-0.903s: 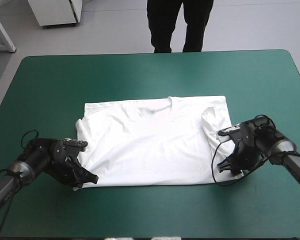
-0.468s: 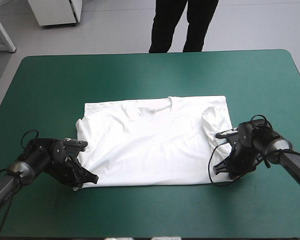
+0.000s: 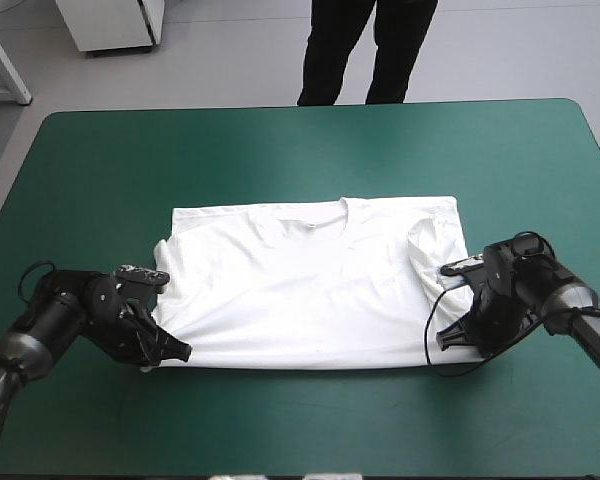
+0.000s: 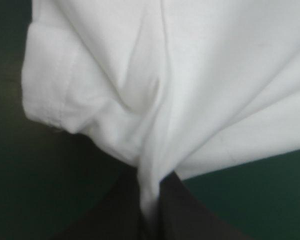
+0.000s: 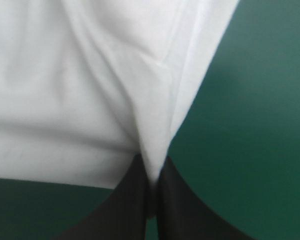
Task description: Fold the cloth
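- The T-shirt lies spread flat on the middle of the desk. Its collar points to the far edge and its hem runs along the near side.
- The left pincer sits low at the near-left hem corner. The left wrist view shows it clamped on the T-shirt, with a white pleat running down between the black fingers.
- The right pincer sits low at the near-right hem corner. The right wrist view shows it likewise clamped on the T-shirt, a tongue of fabric nipped between its fingers.
- Creases fan from the left corner across the front of the garment, so the hem looks to be under sideways tension.
- Step in hand, as judged: both hem corners are secured and the first fold has not yet begun.
- The next move calls for raising both corners together and carrying them evenly toward the collar. The hem must stay taut and both grips firm, or the fold line will skew.
- Against the earlier frames, the left arm has risen a little.
- The right pincer has moved a little toward the right edge.
- The near hem is drawn slightly wider, and the garment's right side sits nearer the right edge than just before.
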`<action>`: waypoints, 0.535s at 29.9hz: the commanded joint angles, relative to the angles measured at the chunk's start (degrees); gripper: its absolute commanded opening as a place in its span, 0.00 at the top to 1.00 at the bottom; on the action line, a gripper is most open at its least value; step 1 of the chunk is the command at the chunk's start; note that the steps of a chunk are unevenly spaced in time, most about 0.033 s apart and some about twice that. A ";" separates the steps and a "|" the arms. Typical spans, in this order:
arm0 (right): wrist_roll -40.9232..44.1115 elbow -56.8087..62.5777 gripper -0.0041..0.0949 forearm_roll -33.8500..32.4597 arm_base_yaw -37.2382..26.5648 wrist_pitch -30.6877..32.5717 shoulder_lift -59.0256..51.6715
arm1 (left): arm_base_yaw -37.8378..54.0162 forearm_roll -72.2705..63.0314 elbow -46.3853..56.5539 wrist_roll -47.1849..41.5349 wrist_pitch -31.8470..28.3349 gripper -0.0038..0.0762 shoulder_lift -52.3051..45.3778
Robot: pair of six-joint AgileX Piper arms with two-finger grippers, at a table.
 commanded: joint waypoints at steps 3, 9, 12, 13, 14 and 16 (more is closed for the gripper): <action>1.76 -6.79 0.98 -5.18 -0.33 4.43 -5.91 | -0.24 0.64 -6.16 -0.96 6.11 0.96 -6.59; 1.88 -16.03 0.98 -5.57 -0.33 4.75 -6.63 | -0.24 2.80 -13.42 -2.28 6.64 0.96 -8.51; 1.88 -20.73 0.98 -6.33 -0.33 3.12 -5.86 | -0.24 5.93 -17.46 -2.59 5.03 0.96 -8.01; 2.34 -22.18 0.98 -7.06 -0.33 2.17 -5.47 | -0.24 7.03 -18.88 -2.99 4.05 0.96 -7.70; 2.46 -23.57 0.98 -7.63 -0.33 0.95 -4.87 | -0.24 8.32 -20.16 -3.76 2.62 0.96 -7.07; 2.85 -25.64 0.98 -8.91 -0.33 -1.93 -3.50 | -0.24 10.37 -22.24 -4.22 0.21 0.96 -5.66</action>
